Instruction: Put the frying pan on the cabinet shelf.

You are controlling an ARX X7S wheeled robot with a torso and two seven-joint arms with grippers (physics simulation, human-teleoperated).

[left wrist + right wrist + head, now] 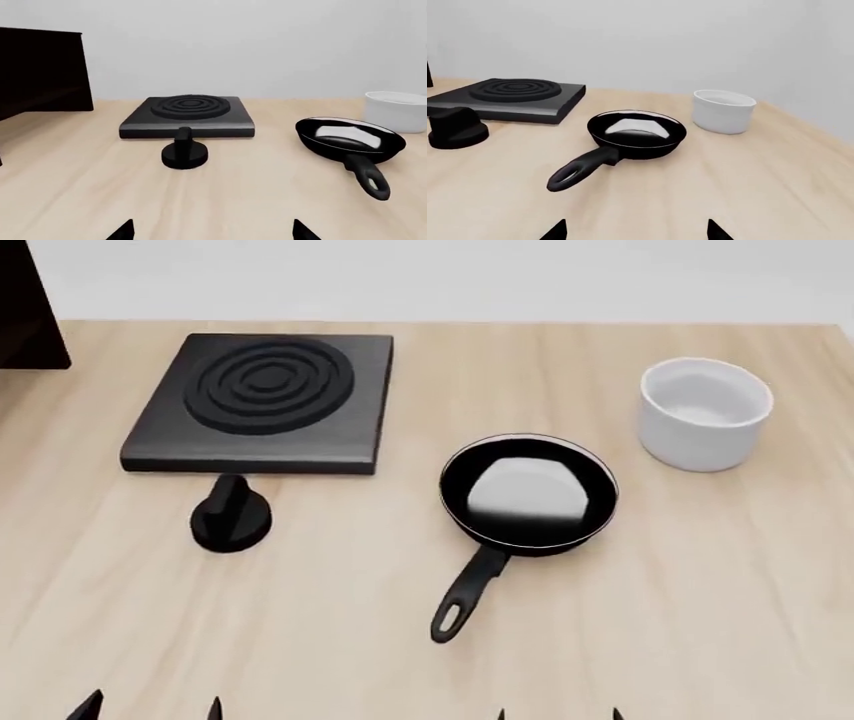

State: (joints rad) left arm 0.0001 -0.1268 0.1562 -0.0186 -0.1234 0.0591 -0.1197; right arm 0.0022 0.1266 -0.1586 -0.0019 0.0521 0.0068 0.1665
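Observation:
The frying pan (529,495), small, round and black with a glossy inside and thin silvery rim, sits on the wooden table, its short looped handle (463,600) pointing toward me. It also shows in the left wrist view (349,140) and the right wrist view (636,133). My left gripper (150,708) is open and empty at the near left. My right gripper (558,714) is open and empty, just short of the pan's handle. Only the fingertips of both show. A dark cabinet (40,70) stands at the far left.
A black square slab with concentric rings (267,400) lies at the back left, with a black knob (231,514) in front of it. A white cylindrical bowl (703,412) stands right of the pan. A pale wall runs behind the table.

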